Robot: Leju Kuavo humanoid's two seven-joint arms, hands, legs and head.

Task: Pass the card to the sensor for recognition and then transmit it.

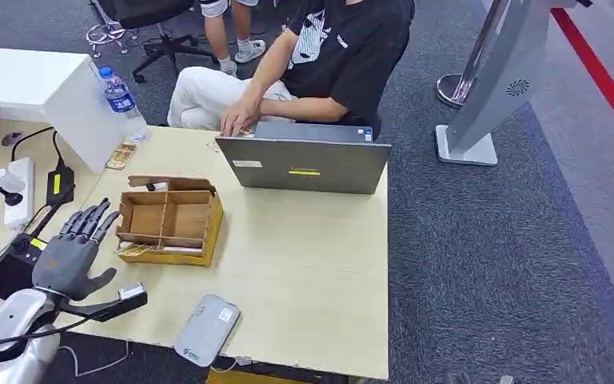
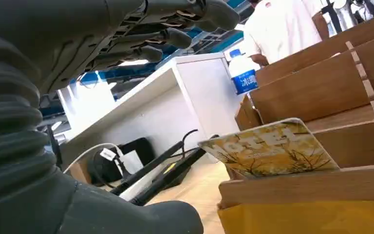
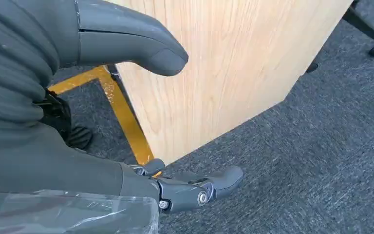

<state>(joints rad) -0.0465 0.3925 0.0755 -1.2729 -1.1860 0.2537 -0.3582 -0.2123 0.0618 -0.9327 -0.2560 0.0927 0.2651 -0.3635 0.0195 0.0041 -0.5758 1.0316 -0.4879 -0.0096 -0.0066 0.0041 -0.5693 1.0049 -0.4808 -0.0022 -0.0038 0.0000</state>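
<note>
My left hand (image 1: 76, 248) hovers open over the table's left side, fingers spread toward the wooden divider box (image 1: 169, 220). A yellow patterned card (image 1: 133, 250) leans out of the box's near left corner; in the left wrist view this card (image 2: 271, 148) lies just ahead of my left hand (image 2: 102, 44), untouched. The grey card sensor (image 1: 207, 328) lies flat near the table's front edge, right of my left wrist. My right hand (image 3: 126, 112) hangs beside the table's corner above the carpet, fingers apart and holding nothing.
A person sits behind an open grey laptop (image 1: 304, 164) at the table's far edge. A water bottle (image 1: 123, 102), a white cabinet (image 1: 44, 88), a power strip (image 1: 19, 190) and cables lie at the left. A stand's base (image 1: 468, 148) sits on the carpet at right.
</note>
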